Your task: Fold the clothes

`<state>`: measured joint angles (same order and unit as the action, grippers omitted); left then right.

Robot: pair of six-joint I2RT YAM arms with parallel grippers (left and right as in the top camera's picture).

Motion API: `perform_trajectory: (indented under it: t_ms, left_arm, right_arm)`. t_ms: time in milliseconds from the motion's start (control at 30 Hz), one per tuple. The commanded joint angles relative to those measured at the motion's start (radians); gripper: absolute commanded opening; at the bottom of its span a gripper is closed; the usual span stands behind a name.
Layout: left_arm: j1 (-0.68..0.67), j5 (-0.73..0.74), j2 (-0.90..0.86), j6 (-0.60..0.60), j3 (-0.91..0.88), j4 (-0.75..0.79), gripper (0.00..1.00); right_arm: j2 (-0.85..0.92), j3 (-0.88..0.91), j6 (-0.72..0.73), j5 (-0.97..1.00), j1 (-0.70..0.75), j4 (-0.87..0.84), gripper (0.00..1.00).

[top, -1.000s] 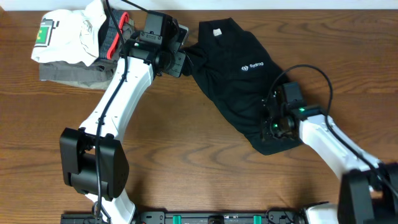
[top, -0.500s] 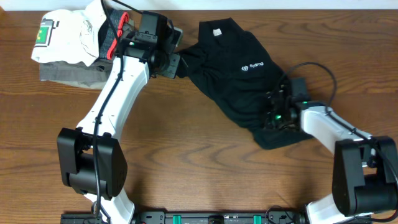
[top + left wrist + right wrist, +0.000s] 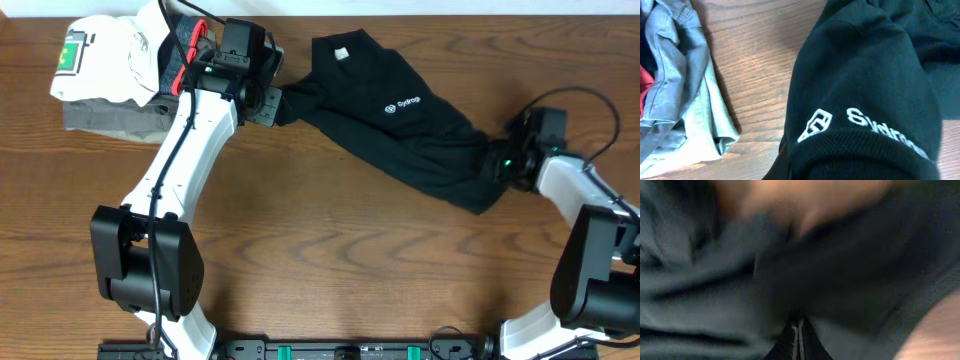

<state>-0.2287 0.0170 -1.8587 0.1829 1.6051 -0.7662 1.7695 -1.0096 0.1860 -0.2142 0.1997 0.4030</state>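
While the black garment (image 3: 400, 125) lies stretched across the desk (image 3: 330, 250), left end effector (image 3: 278, 102) and right end effector (image 3: 496, 166) each pinch its fabric, at opposite ends.

Overhead looks straight down at the counter (image 3: 330, 250); both wrist cameras sit tight against the shared black garment (image 3: 400, 130).

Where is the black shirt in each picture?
Overhead: the black shirt stretches from the top middle down toward the right side.
Left wrist: it fills the right half, very close up.
Right wrist: blurry dark cloth fills nearly the whole picture.
Shared landmark: the white lettering on the shirt shows overhead and in the left wrist view; the right wrist view is too blurred to show it.
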Motion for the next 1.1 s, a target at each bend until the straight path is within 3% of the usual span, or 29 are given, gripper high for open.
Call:
perform_trajectory:
  t_ms: [0, 300, 467, 600, 800, 1067]
  left_arm:
    - [0.011, -0.029, 0.017, -0.006, 0.011, -0.003, 0.06]
    - [0.012, -0.029, 0.017, -0.006, 0.011, -0.003, 0.06]
    - [0.012, -0.029, 0.017, -0.006, 0.011, -0.003, 0.06]
    - [0.012, -0.029, 0.017, -0.006, 0.011, -0.003, 0.06]
    - [0.017, -0.029, 0.017, -0.005, 0.011, -0.003, 0.06]
    - [0.021, -0.029, 0.017, -0.005, 0.011, -0.003, 0.06]
  right_arm:
    - [0.0, -0.136, -0.064, 0.027, 0.011, 0.023, 0.01]
    - [0.0, -0.358, -0.083, -0.084, -0.045, 0.366, 0.01]
    - [0.0, -0.325, -0.119, -0.066, -0.17, 0.589, 0.29]
    - [0.0, -0.288, -0.121, 0.039, -0.278, 0.666, 0.37]
    - [0.0, -0.192, -0.122, 0.202, -0.372, 0.608, 0.58]
    - [0.0, -0.023, -0.143, 0.256, -0.396, 0.42, 0.57]
